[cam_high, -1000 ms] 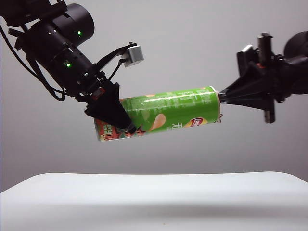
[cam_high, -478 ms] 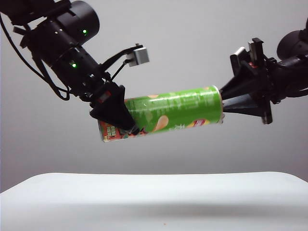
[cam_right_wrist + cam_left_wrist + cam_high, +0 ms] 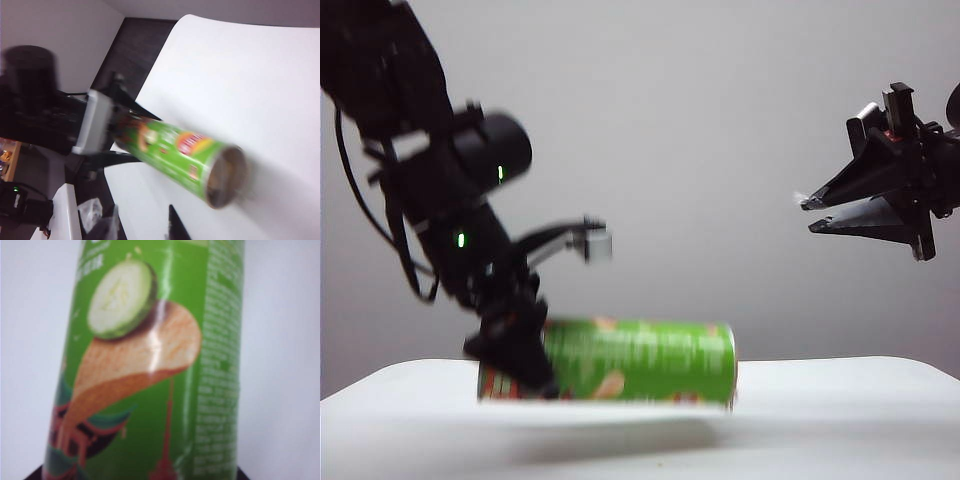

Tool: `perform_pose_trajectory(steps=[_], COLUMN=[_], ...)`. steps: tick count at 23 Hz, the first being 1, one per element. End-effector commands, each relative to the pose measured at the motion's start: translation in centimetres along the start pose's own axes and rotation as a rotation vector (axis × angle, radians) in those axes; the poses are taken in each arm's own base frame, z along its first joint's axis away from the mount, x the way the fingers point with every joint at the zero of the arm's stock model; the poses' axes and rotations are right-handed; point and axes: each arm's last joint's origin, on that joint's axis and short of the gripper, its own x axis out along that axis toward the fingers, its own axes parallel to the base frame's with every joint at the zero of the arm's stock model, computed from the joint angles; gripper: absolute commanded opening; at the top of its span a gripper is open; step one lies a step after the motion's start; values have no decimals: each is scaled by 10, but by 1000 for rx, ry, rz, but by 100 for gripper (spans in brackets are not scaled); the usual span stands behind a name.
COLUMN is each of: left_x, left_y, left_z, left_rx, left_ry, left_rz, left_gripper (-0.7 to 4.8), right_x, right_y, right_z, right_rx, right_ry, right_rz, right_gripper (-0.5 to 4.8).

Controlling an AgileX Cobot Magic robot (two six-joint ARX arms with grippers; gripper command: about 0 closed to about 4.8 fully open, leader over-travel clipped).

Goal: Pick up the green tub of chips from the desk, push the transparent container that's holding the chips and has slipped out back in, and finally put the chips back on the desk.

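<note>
Gloss runs along the green tub of chips (image 3: 630,362), a long cardboard cylinder we see lying level just over the desk (image 3: 840,400), a matte white top with rounded edges; blur keeps us from telling whether it touches. Our left gripper (image 3: 525,372) clamps the can near its red-patterned end, its black fingers (image 3: 510,350) wrapped over the curved wall. Up close in the left wrist view, the printed skin shows a pale cucumber slice and a curved tan crisp beside fine white lettering. From the right wrist view the can's far end is a round, dull brownish mouth with a thin rim. Our right gripper (image 3: 810,213) hangs high and well apart from the can, its angular black jaws parted and holding nothing.
</note>
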Motion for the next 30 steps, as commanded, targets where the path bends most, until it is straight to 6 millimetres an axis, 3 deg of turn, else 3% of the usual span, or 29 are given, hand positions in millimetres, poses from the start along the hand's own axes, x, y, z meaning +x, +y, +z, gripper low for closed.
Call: perform_pose_trajectory(steps=[1,7,14,20,23,28,30], left_x=[14,34,43,42,41,29,7], left_y=[5,30,44,46,47,50,53], left_z=[-2,-19,-44,-46,-47,-38,-25], left_rx=[65,5,-131,-146,-152,-189,-224], left_ry=[-72,-304,-115,-45,-15,-51,-107], left_rz=[-25,-55,-91,-67,-44,-15,14], left_gripper=[341,341,341,343,479,479,479], right_x=[0,1,1,0,1,1,0], right_y=[2,2,2,2,2,1,1], right_z=[-1,-2,-4,-3,-3,-3,-3], right_rx=[5,19,13,-3,-14,-31,-35], right_ry=[8,14,21,19,18,19,20], right_rz=[18,19,18,17,8,-12,-25], right_gripper=[127,127,127,127,127,127,127])
